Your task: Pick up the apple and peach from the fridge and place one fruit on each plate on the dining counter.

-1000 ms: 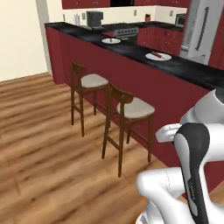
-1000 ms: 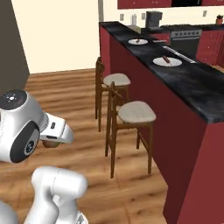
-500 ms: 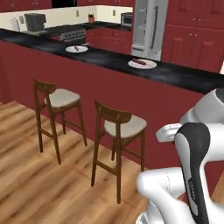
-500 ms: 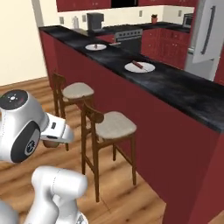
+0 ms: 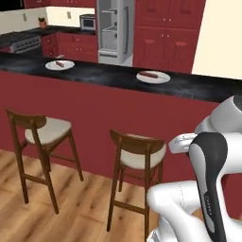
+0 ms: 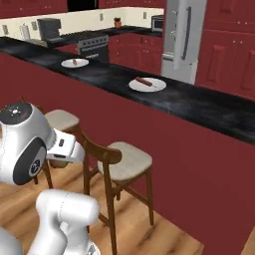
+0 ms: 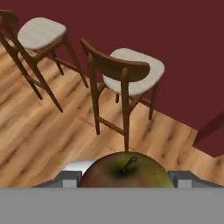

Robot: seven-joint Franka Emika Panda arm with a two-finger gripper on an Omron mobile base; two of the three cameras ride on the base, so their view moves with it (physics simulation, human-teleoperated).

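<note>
Between the fingers (image 7: 69, 179), clamped from both sides, sitting an apple (image 7: 126, 171), stem up. Carrying it toward the counter (image 5: 198, 87), stools (image 7: 124, 72) lying beyond the fingers. Next needing a lift over the near plate (image 5: 153, 77) before letting go.

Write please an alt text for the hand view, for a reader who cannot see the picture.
A red-green apple with a short stem sits in the pincer, close to the camera at the bottom of the picture. Beyond it, two wooden stools with pale cushions stand on a wood floor beside a dark red wall.
</note>
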